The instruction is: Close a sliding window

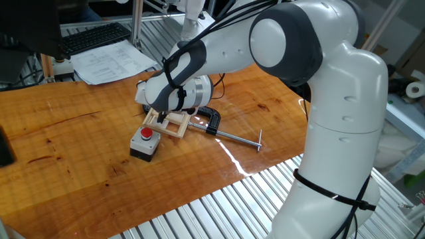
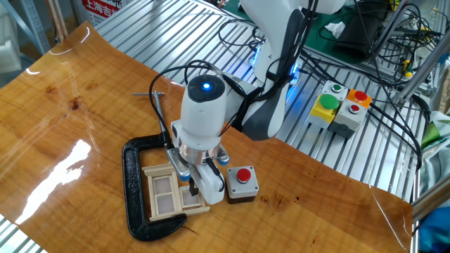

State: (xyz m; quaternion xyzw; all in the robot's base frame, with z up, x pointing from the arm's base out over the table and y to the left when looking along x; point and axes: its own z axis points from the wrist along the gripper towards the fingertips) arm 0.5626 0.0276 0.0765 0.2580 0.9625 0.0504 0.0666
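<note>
The sliding window (image 2: 167,194) is a small pale wooden frame with several panes, lying flat on the table inside the jaws of a black C-clamp (image 2: 132,184). It also shows in one fixed view (image 1: 174,124), partly under the hand. My gripper (image 2: 194,185) points down at the window's right side, next to its inner sash, with the fingertips (image 2: 209,181) touching or just above the wood. The fingers look pressed together, with nothing between them. In one fixed view the gripper (image 1: 162,116) is mostly hidden by the white hand.
A grey box with a red button (image 2: 242,181) stands right beside the window and gripper; it also shows in one fixed view (image 1: 144,143). The clamp's long screw rod (image 1: 234,138) lies across the wood. Papers and a keyboard (image 1: 93,38) sit at the back.
</note>
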